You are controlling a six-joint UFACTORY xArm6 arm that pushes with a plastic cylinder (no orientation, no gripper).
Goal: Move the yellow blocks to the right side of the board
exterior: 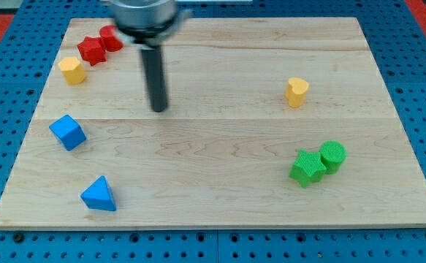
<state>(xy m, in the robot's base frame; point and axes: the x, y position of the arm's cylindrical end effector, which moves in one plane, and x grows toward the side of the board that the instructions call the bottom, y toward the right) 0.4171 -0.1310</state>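
Observation:
A yellow block (pixel 71 70), roughly hexagonal, sits near the view's upper left of the wooden board (pixel 220 139). A second yellow block (pixel 297 92), heart-like in shape, sits right of centre in the upper half. My tip (pixel 158 109) is moving just above the board about a hand's width right of and below the left yellow block, touching no block. The rod rises straight up to the arm's dark mount at the top of the view.
A red star block (pixel 91 50) and a red cylinder (pixel 111 38) lie just above the left yellow block. A blue cube (pixel 67 132) and a blue triangle (pixel 99 195) are at the left. A green star (pixel 307 167) and a green cylinder (pixel 332 155) are at the lower right.

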